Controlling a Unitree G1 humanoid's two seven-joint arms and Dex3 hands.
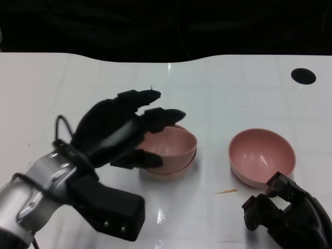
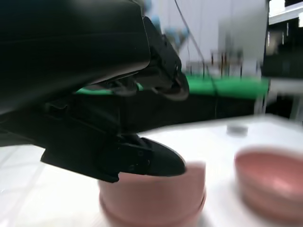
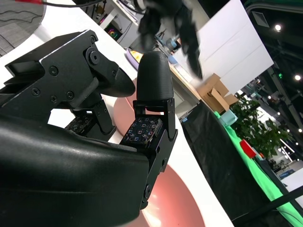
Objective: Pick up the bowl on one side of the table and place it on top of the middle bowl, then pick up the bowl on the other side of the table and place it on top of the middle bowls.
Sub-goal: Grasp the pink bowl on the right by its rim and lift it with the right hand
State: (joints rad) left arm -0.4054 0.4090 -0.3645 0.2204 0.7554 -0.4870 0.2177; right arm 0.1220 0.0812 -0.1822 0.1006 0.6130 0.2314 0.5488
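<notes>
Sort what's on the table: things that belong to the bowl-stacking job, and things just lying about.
Part of the job:
- stacked pink bowls in the middle
- single pink bowl by the right hand
- left hand, over the stack

Just lying about:
- small tan sliver on the table
- black round spot at the far corner

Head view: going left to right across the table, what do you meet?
Left robot hand → stacked pink bowls → small sliver on the table → single pink bowl → right robot hand → black hole.
</notes>
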